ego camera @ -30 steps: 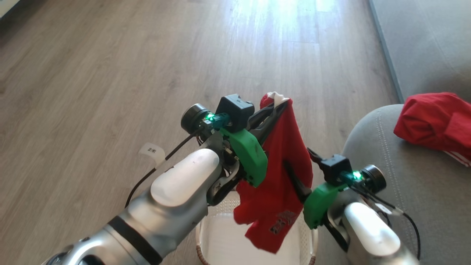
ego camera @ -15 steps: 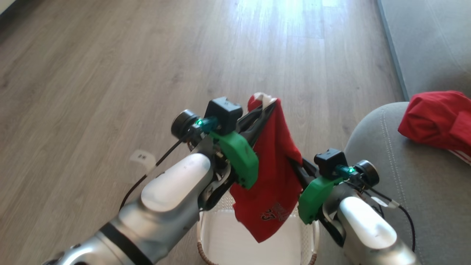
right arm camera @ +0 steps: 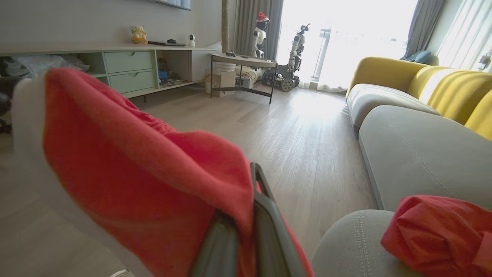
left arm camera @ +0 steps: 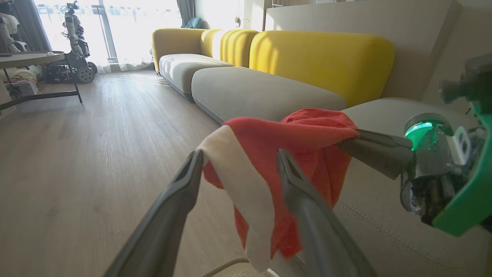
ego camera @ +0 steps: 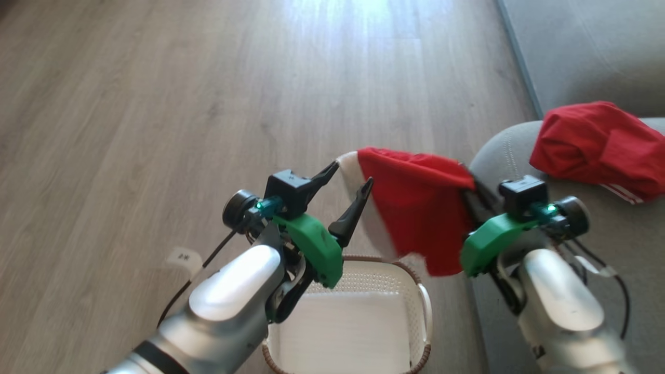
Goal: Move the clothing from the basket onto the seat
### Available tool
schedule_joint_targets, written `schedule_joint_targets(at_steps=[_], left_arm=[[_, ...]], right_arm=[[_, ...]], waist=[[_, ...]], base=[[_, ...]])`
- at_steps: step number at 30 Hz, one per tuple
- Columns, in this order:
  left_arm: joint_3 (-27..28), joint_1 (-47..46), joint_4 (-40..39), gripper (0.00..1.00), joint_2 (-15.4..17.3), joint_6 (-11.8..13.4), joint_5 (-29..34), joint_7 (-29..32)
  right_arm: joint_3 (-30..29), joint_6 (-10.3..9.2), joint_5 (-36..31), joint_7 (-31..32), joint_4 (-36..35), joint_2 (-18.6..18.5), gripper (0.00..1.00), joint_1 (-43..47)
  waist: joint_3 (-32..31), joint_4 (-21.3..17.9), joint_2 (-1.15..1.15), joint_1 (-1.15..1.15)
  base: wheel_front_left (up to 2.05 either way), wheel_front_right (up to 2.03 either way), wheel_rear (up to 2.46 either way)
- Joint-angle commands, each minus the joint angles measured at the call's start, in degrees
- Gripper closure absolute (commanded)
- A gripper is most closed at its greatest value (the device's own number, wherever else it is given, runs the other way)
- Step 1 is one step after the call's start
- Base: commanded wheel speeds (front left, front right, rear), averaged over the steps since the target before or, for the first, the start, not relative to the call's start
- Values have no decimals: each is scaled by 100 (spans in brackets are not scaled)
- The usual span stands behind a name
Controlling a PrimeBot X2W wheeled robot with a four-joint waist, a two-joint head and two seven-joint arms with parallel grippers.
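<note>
— Above the white basket [ego camera: 374,280], what?
— Bright red clothing [ego camera: 421,208], hanging in the air, pinched tight in the right gripper [ego camera: 467,179].
— And the left gripper [ego camera: 352,174]?
— Wide open, holding nothing. Fingers spread, with the white edge of the cloth between them. Touching or not, hard to tell.
— And the basket?
— Down on the wood floor [ego camera: 156,104], just beside the grey sofa [ego camera: 639,234].
— Anything on the sofa?
— Yes, the other red clothing [ego camera: 587,140], lying in a heap on the cushion.

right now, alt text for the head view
The right end effector is shut on a red garment hanging over the white basket, while the left end effector stands open beside it. A second red garment lies on the grey sofa.
</note>
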Motion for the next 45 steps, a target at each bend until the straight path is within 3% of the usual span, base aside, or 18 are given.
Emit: schedule_joint_targets(at_steps=[1, 12, 22, 34, 45], left_arm=[[228, -219, -109, 0, 94, -8, -16, -72], [-2, 56, 141, 0, -7, -61, 62, -366], [-171, 306, 240, 0, -135, -114, 108, -631], [-410, 421, 257, 0, -274, -169, 140, -738], [-514, 368, 184, 0, -314, -152, 144, -790]], right_arm=[[43, -2, -37, -38, -229, 5, 100, -133], [-854, -2, -428, -31, -814, -158, 100, 295], [-1387, -2, -557, 343, -1842, -288, 100, 881], [-1553, -2, -526, 777, -2775, -412, 100, 1173], [-1371, -2, -427, 905, -2765, -530, 100, 886]], waist=[[16, -55, 0, 0], [73, -494, 0, 0], [185, -1086, 0, 0], [397, -1838, 0, 0], [619, -2060, 0, 0]], base=[[0, 0, 0], [0, 0, 0], [0, 0, 0], [0, 0, 0], [0, 0, 0]])
